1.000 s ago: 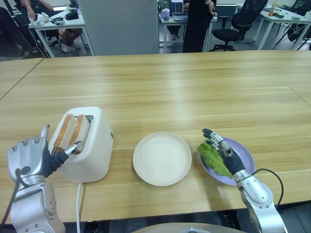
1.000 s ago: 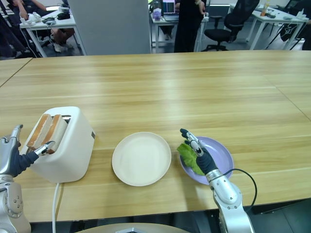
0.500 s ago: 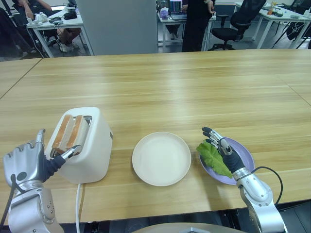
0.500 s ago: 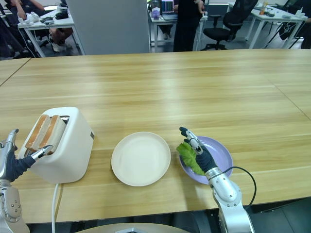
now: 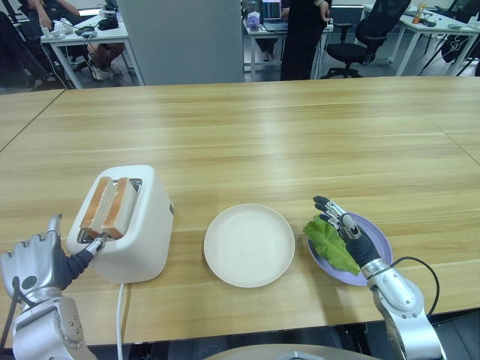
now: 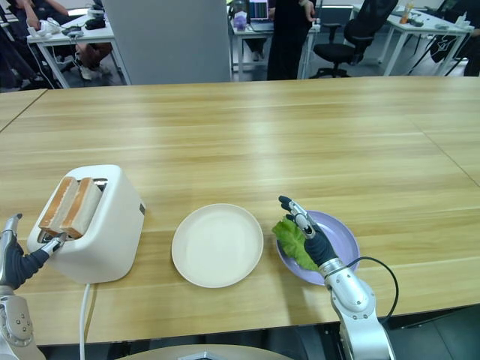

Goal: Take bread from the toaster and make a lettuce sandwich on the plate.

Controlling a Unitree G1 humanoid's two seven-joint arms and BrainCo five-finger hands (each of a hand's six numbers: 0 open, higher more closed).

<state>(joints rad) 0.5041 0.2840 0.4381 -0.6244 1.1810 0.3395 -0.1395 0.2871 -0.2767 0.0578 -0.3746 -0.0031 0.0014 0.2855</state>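
A white toaster [image 5: 131,229] stands at the table's front left with two bread slices [image 5: 109,203] raised out of its slots. My left hand [image 5: 34,262] sits low at the toaster's front left corner, fingers spread and holding nothing, one fingertip [image 5: 96,244] touching the toaster's near end. The cream plate [image 5: 250,244] lies bare in the middle. To its right a purple plate [image 5: 379,241] holds a lettuce leaf [image 5: 328,242]. My right hand [image 5: 347,230] hovers over that purple plate, fingers stretched out flat beside the leaf, grasping nothing.
The toaster's white cord [image 5: 120,315] drops over the table's front edge. Bare wooden tabletop [image 5: 285,142] spreads behind the plates. Desks, office chairs and people are in the room beyond the table.
My left hand has dropped down and back toward the front left, away from the bread tops. The right hand has barely shifted over the purple plate.
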